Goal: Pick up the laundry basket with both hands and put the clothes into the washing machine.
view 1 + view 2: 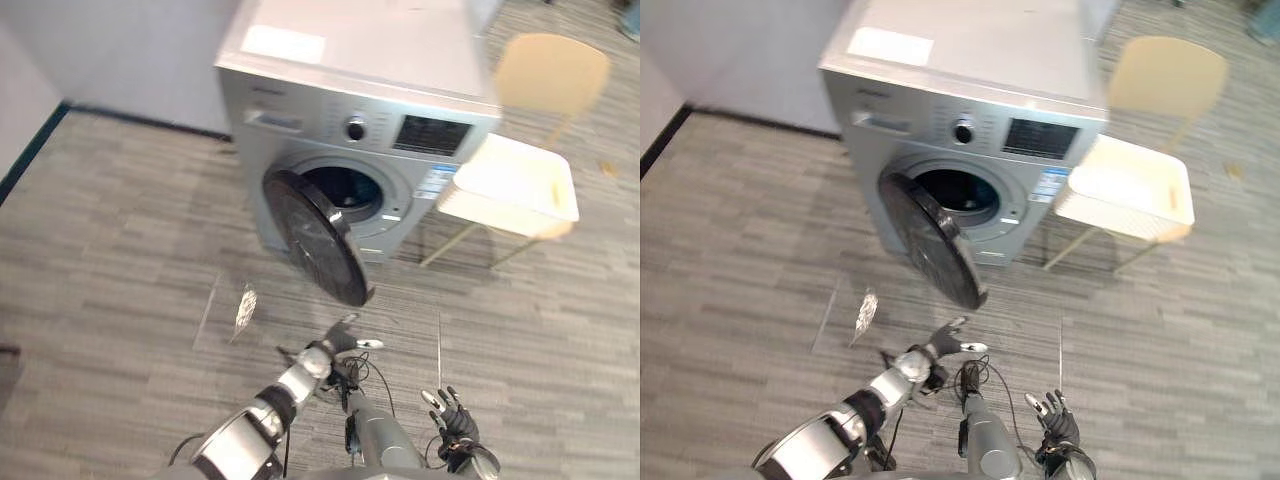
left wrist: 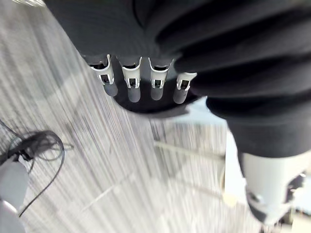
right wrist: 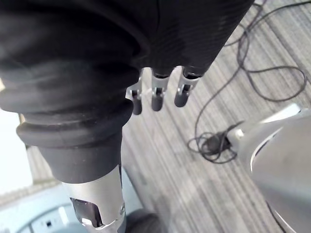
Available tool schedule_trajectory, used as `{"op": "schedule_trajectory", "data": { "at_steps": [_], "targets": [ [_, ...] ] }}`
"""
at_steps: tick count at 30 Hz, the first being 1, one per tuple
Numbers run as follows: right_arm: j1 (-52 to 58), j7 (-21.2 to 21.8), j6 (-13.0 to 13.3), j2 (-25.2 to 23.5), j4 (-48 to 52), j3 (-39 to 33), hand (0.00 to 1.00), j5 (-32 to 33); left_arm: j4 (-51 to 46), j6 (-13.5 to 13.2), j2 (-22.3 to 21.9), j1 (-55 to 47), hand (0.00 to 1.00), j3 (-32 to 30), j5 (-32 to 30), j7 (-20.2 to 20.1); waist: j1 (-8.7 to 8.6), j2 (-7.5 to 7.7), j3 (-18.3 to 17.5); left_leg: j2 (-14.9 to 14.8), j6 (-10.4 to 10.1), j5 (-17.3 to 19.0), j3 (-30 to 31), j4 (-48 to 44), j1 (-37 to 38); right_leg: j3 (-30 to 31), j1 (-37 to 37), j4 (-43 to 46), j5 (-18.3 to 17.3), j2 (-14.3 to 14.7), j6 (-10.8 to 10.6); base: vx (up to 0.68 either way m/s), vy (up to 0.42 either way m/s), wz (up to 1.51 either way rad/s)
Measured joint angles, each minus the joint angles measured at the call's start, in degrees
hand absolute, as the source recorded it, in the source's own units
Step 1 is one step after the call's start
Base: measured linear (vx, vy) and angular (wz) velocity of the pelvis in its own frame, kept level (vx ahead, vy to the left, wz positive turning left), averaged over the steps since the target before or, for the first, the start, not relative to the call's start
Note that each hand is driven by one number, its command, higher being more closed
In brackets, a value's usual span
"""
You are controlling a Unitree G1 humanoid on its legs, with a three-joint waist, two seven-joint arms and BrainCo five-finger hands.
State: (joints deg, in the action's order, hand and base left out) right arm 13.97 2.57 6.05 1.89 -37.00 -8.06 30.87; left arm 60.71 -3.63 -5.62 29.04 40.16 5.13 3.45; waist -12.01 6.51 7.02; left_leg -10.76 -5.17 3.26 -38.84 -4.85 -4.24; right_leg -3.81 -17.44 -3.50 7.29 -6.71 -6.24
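Left hand (image 1: pixel 336 343) and right hand (image 1: pixel 457 424) low at 6 o'clock, fingers spread, holding nothing; laundry basket (image 1: pixel 500 215) on chair (image 1: pixel 550 72) at 2 o'clock, well apart; risk: reaching across could clip the open washing-machine door (image 1: pixel 315 240) at 12 o'clock, or an uneven grasp could tip the basket.

A silver front-loading washing machine (image 1: pixel 960 130) stands with its dark round door (image 1: pixel 930 240) open. Beside it, a white plastic laundry basket (image 1: pixel 1110 218) sits on a pale wooden chair (image 1: pixel 1165 75). Nearer, the left hand (image 1: pixel 943 342) and the right hand (image 1: pixel 1058 425) hover, fingers spread.
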Motion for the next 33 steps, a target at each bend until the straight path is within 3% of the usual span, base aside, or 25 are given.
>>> {"op": "schedule_trajectory", "data": {
  "at_steps": [1,2,3,7,9,14,18,20,22,23,25,29,33],
  "targets": [
    [-0.42,-0.01,-0.02,1.47,0.11,-0.5,0.0,-0.01,0.13,0.07,-2.4,2.67,0.0,0.27,-0.68,-0.29,-0.13,-3.27,-0.57,-1.28,-0.24,-0.3,-2.21,3.32,1.56,1.06,-0.93,2.42,-1.97,1.77,0.96,0.09,0.045,-1.17],
    [0.14,-0.15,-0.18,1.7,0.21,-1.37,0.0,0.0,-2.06,-0.18,-2.91,3.72,0.0,0.74,-0.49,-0.2,-1.38,-4.17,-1.56,-1.67,-1.15,-0.79,-4.11,3.93,2.73,3.0,-2.06,6.93,-0.78,2.28,3.35,0.19,0.052,-1.14],
    [1.26,-0.12,-0.11,1.58,0.22,-2.2,0.0,0.0,-5.33,-1.17,-2.55,4.68,0.0,0.59,1.1,0.58,-2.74,-3.49,-2.2,-0.65,-2.48,-1.69,-6.46,4.88,5.15,4.44,-0.43,6.51,-2.5,2.39,1.34,0.2,0.037,-0.81],
    [3.18,-0.19,-0.17,0.29,0.27,-9.07,0.0,-0.02,-11.08,-2.19,-1.83,10.09,0.0,-1.7,5.75,3.1,-3.05,-5.94,-3.5,-1.58,-4.5,-3.6,-12.62,8.54,9.09,6.39,-0.39,5.87,-1.64,5.18,1.7,0.13,-0.031,-0.69],
    [4.48,-0.3,-0.32,-1.24,-0.03,-13.67,0.0,-0.16,-15.44,-4.68,-1.69,10.87,0.0,-4.68,8.4,3.13,-2.88,-6.24,-3.7,-1.78,-4.92,-3.9,-13.28,9.27,10.35,5.52,0.49,5.84,-1.65,5.68,1.71,0.05,0.0,-0.1],
    [5.47,-0.32,-0.69,-4.21,-3.66,-18.98,0.0,-2.5,-16.9,-5.71,-2.06,4.57,0.0,-9.97,8.6,1.51,-2.27,-6.27,-4.18,-1.71,-4.83,-3.84,-12.85,8.7,11.28,0.96,3.88,5.18,-2.15,4.25,1.56,-0.04,0.039,0.29],
    [5.32,-0.11,-2.04,-5.77,-9.56,-21.88,0.0,-2.51,-12.92,-4.41,0.35,-10.38,0.0,-16.79,1.37,-1.4,-0.31,-6.73,-4.64,-1.97,-4.37,-3.6,-7.98,8.31,10.76,-4.02,7.44,3.42,-2.67,2.77,1.76,-0.06,0.029,0.62],
    [4.46,-0.07,-2.01,-5.3,-10.73,-21.85,0.0,-2.46,-9.8,-3.57,2.14,-16.62,0.0,-24.71,-2.07,-2.27,0.33,-7.29,-4.79,-1.97,-4.31,-3.63,-5.5,8.14,10.77,-6.22,9.46,2.33,-2.69,2.22,1.8,-0.07,0.02,0.68],
    [1.82,-0.07,-1.97,-4.04,-12.84,-21.29,0.0,-2.38,-5.6,-2.61,5.19,-23.9,0.0,-37.09,-5.5,-2.07,1.9,-7.95,-5.06,-1.87,-4.0,-3.85,-2.62,8.11,10.39,-9.0,11.5,1.12,-2.69,1.62,1.8,-0.06,-0.003,0.62],
    [1.08,-0.05,-1.97,-3.65,-13.42,-21.14,0.0,-2.38,-4.91,-2.19,6.26,-25.5,0.0,-39.36,-6.24,-2.04,2.23,-8.08,-5.15,-1.85,-3.92,-3.9,-2.07,8.12,10.31,-9.49,11.77,1.01,-2.69,1.54,1.8,-0.05,-0.013,0.56],
    [-0.81,-0.05,-1.93,-2.27,-13.93,-20.25,0.0,-2.38,-2.68,-1.61,9.15,-31.08,0.0,-48.69,-8.6,-1.94,5.09,-8.84,-5.54,-1.17,-3.37,-4.31,0.76,8.64,10.0,-12.28,13.65,0.07,-2.7,0.95,1.79,-0.03,0.001,0.61],
    [-3.85,0.04,-1.5,-0.81,-15.92,-19.0,0.0,-2.49,-1.37,-1.11,9.3,-38.25,0.0,-62.11,-7.64,-1.76,8.35,-8.96,-5.79,-0.16,-2.77,-4.72,7.19,9.05,10.1,-18.28,18.14,-0.62,-3.61,-0.56,0.9,-0.01,0.019,0.78],
    [-6.97,0.06,-1.62,-0.2,-19.17,-17.62,0.0,-4.54,0.81,-0.77,7.3,-41.07,0.0,-65.61,-4.87,-1.74,10.37,-8.68,-6.87,1.61,-1.76,-5.29,11.01,10.19,9.62,-20.86,18.7,-0.43,-3.85,-1.82,0.64,0.01,0.036,0.53]
  ]
}}
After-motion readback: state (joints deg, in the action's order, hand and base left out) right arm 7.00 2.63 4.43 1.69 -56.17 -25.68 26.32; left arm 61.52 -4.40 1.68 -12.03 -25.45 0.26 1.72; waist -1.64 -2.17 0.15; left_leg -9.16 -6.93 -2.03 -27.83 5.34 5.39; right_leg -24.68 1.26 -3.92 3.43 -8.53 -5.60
